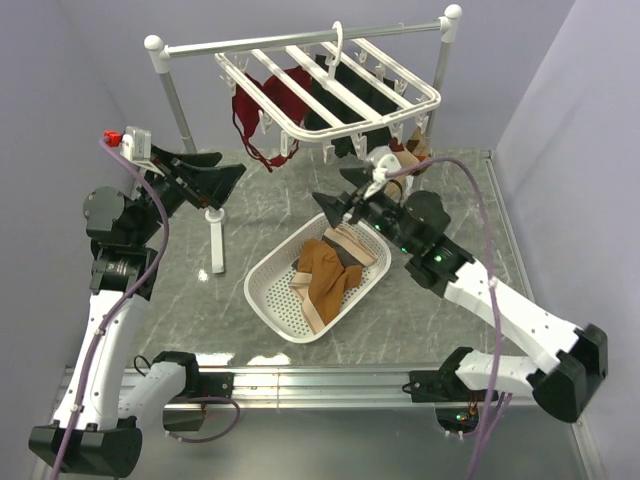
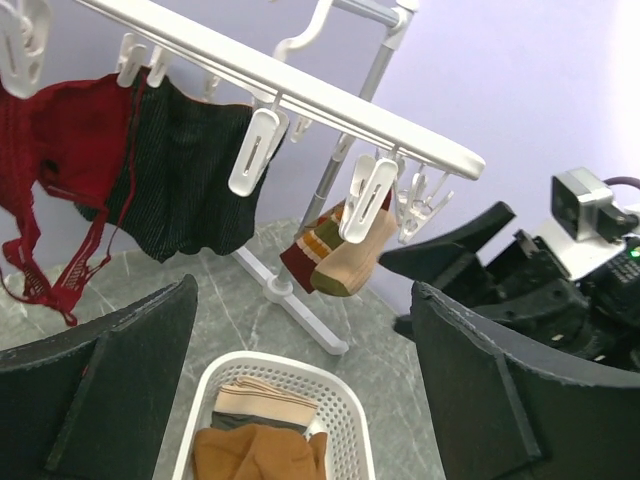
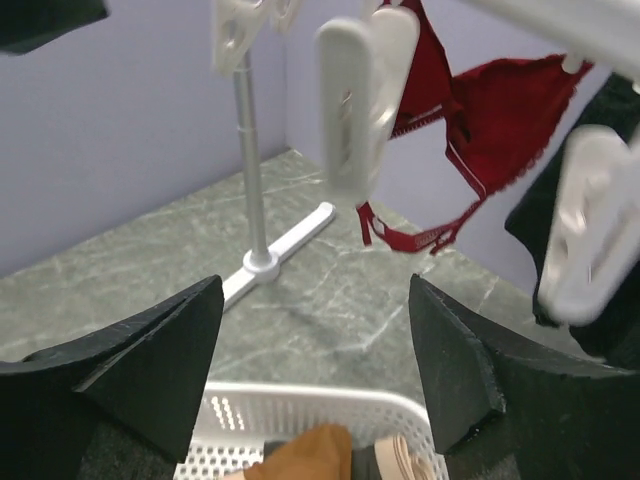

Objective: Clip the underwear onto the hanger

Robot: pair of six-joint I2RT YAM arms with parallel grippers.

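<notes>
Because the underwear (image 1: 322,282) lies bunched in the basket (image 1: 262,292) near the table's (image 1: 180,300) middle, overlapping a dark garment (image 1: 350,275) and a beige piece (image 1: 348,244), a pinch could lift the wrong cloth with it. Clips (image 3: 355,100) dangle close before the right fingers (image 3: 150,360), so a careless rise might snag the hanger (image 1: 330,75). Both arms reach forward, raised off the table toward the hanger's near edge; the left fingers (image 2: 110,370) and the right alike stand spread apart, holding nothing.
</notes>
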